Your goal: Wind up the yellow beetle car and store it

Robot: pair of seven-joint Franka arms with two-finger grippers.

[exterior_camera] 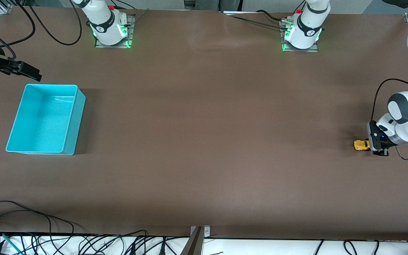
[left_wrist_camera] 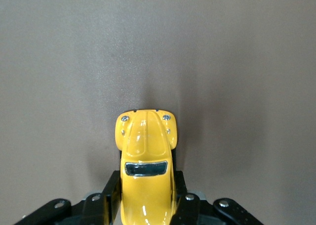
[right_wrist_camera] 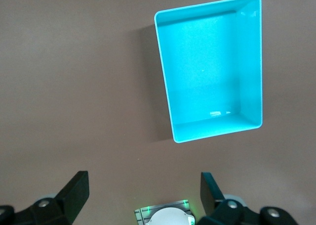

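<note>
Gripping the yellow beetle car (left_wrist_camera: 146, 170) (wheels on the desk (exterior_camera: 204, 141)), left hand (exterior_camera: 369, 145) clenched; right hand (right_wrist_camera: 144, 191) spread wide, holding nothing, waiting.

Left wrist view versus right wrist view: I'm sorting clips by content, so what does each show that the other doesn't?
Only the left wrist view shows the car, gripped between the left gripper's fingers, its nose pointing away from the camera. Only the right wrist view shows the bin, with nothing in it, the right gripper open above the table, and an arm's base. Both show the bare brown table.
</note>
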